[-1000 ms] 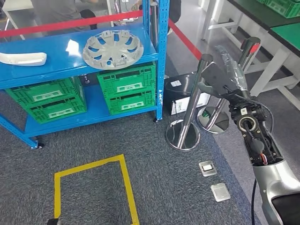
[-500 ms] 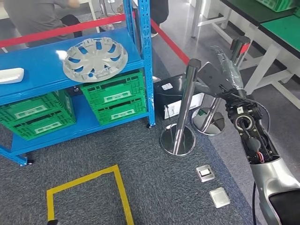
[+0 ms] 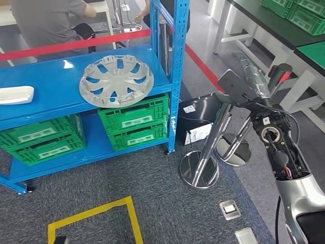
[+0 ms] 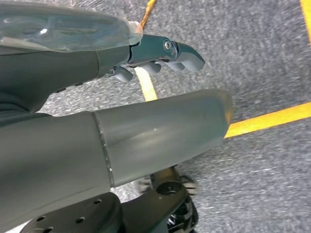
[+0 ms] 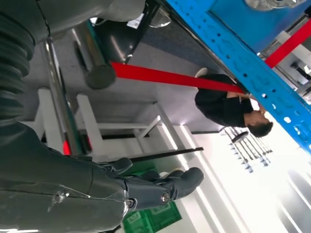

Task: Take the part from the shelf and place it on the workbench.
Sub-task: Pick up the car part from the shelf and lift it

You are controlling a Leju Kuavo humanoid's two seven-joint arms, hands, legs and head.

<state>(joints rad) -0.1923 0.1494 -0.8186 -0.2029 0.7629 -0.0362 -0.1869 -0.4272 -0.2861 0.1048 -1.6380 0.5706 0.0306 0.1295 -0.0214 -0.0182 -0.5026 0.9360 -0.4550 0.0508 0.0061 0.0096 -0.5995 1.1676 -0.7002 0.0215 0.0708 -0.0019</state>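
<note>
A blue metal shelf (image 3: 57,86) fills the upper left of the head view, a silver wheel cover (image 3: 116,80) lying flat on its top deck right of centre and a white curved part (image 3: 16,94) at the left edge. On the lower deck sit two stacks of green crates (image 3: 133,122), one left, one right. The shelf stands on grey carpet (image 3: 153,173) marked at bottom left with yellow tape (image 3: 92,211).

Right hand (image 5: 110,187), fingers extended and holding nothing, before a blue shelf upright (image 5: 238,63), red barrier belt (image 5: 176,77), and chrome post (image 5: 60,102).
</note>
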